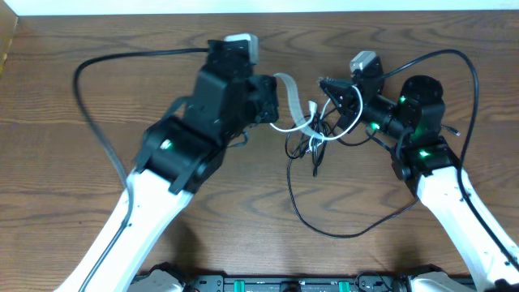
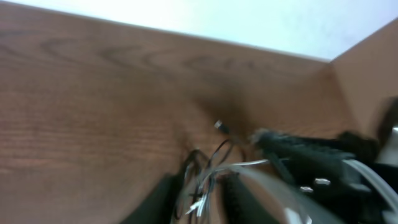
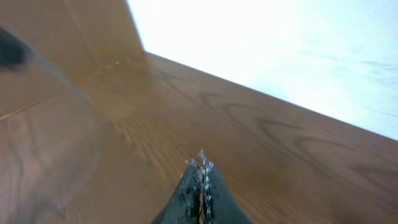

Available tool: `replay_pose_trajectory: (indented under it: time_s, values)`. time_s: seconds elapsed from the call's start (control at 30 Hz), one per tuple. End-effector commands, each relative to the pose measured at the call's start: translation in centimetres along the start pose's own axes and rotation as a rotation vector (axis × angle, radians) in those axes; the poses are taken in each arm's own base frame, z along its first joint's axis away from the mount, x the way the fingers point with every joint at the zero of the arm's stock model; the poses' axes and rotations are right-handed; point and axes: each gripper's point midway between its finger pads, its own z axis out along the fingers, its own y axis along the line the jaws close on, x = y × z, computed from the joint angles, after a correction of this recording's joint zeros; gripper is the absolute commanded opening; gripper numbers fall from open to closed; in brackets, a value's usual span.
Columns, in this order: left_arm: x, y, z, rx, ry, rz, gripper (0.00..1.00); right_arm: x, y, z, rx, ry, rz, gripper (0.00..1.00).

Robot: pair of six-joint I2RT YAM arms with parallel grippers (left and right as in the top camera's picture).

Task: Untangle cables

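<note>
The cables (image 1: 315,139) lie in a knot of thin black and white strands at mid-table. One white cable (image 1: 284,127) runs left out of the knot, and a black cable (image 1: 340,233) sweeps down in a wide loop. My left gripper (image 1: 296,105) hangs over the knot's left side. In the left wrist view its jaws stand apart, with the blurred cables (image 2: 205,180) between them and my left gripper (image 2: 202,199) gripping nothing. A small plug end (image 2: 219,126) lies beyond. My right gripper (image 1: 327,83) is well above the knot. In its own view my right gripper (image 3: 200,167) is shut, nothing visible between its tips.
Thick black cords run from the arm bases, one arcing at the left (image 1: 89,113) and one at the right (image 1: 470,73). The table's far edge meets a white wall (image 1: 365,6). A wooden side panel (image 1: 6,40) stands at the far left.
</note>
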Motion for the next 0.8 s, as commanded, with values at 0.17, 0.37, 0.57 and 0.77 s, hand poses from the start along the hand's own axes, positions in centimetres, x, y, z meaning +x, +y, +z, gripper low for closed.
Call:
replay_pose_trajectory:
  time_s: [0.17, 0.37, 0.57, 0.77]
  values:
    - [4.3, -0.1, 5.5, 0.02, 0.22, -0.006, 0.79, -1.1, -1.9, -0.8, 0.128, -0.028, -0.022, 0.01]
    - [8.9, -0.7, 8.4, 0.106, 0.429, 0.022, 0.87, -4.4, -1.1, -1.6, 0.124, -0.076, -0.018, 0.01]
    - [11.6, 0.0, 11.4, 0.112, 0.526, 0.056, 0.87, -4.2, -1.1, -1.6, 0.127, -0.047, 0.038, 0.01]
    - [13.1, -1.1, 14.3, 0.206, 0.573, 0.023, 0.85, -2.6, -0.9, -1.6, 0.114, 0.015, 0.075, 0.01]
